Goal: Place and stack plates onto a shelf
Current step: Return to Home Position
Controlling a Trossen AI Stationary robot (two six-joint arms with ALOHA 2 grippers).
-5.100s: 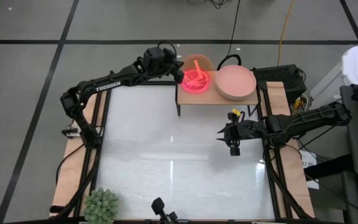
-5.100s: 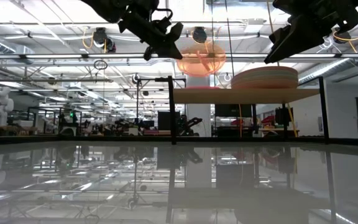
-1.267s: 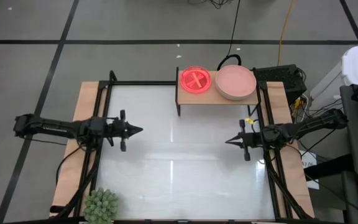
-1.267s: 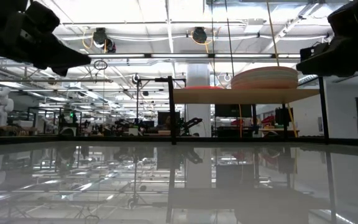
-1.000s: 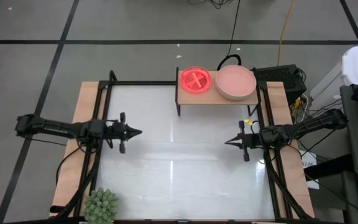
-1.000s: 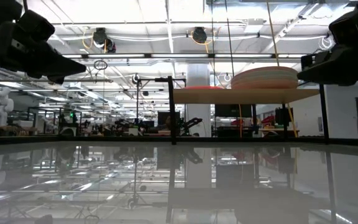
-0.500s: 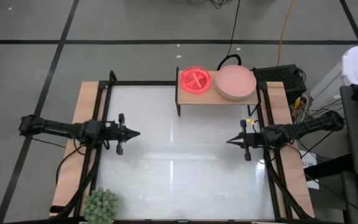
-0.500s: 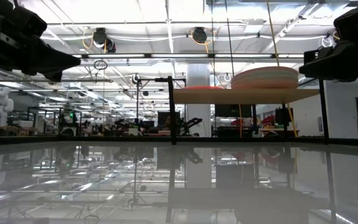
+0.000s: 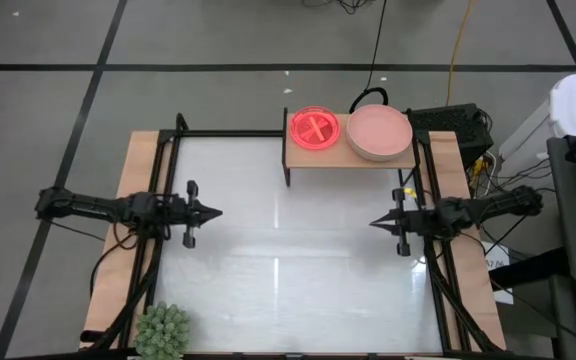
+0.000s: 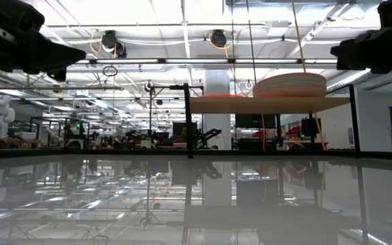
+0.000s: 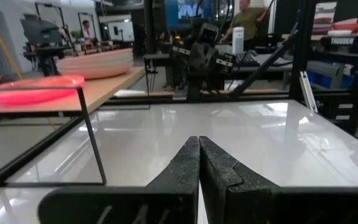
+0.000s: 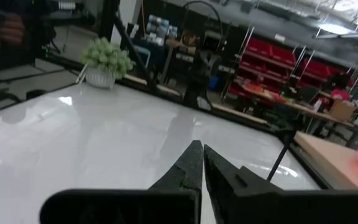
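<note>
Both arms have slid back a touch toward their own sides since half a second ago, so the left gripper (image 9: 213, 212) now hangs just inside the table's (image 9: 288, 290) left edge and the right gripper (image 9: 373, 223) just inside its right edge, each clenched tight on nothing. That leaves the whole white middle open between the 2 tips, with only the plant (image 9: 163, 330) at the near left corner. At the far edge the shelf (image 9: 333, 161) holds 2 stacks side by side: glossy small plates (image 9: 314, 127) on its left half, matte big plates (image 9: 379, 132) on its right.
</note>
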